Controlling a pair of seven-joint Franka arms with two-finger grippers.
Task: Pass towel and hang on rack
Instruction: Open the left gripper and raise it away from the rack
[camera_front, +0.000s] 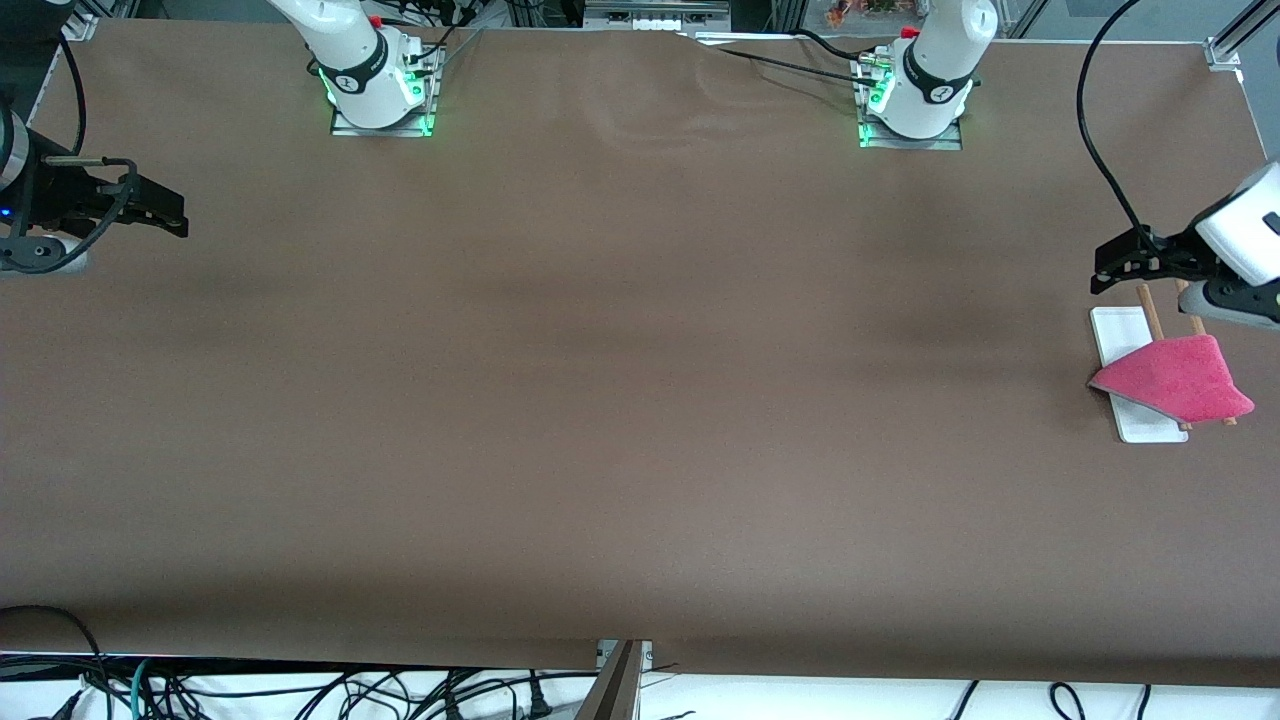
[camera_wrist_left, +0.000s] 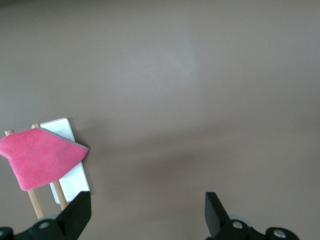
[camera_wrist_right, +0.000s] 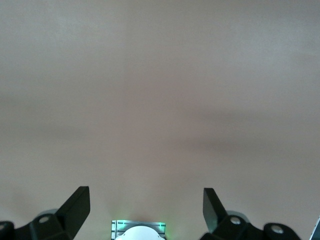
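Note:
The pink-red towel (camera_front: 1180, 380) hangs draped over the rack's two thin wooden rods (camera_front: 1150, 312), at the left arm's end of the table. The rack's (camera_front: 1120, 330) white base shows beside and under the cloth. My left gripper (camera_front: 1100, 268) hovers open and holds nothing, over the table just past the rod ends farthest from the front camera. In the left wrist view the towel (camera_wrist_left: 42, 157) and the rack's white base (camera_wrist_left: 62, 131) sit off to one side of the left gripper (camera_wrist_left: 148, 210). My right gripper (camera_front: 180, 215) waits open and holds nothing over the right arm's end of the table.
Brown table cover (camera_front: 640, 400) spreads between the two arms. Both arm bases (camera_front: 380, 95) stand along the table edge farthest from the front camera. The right wrist view shows only bare table and the right arm's own base (camera_wrist_right: 138, 231) beneath the right gripper (camera_wrist_right: 146, 205).

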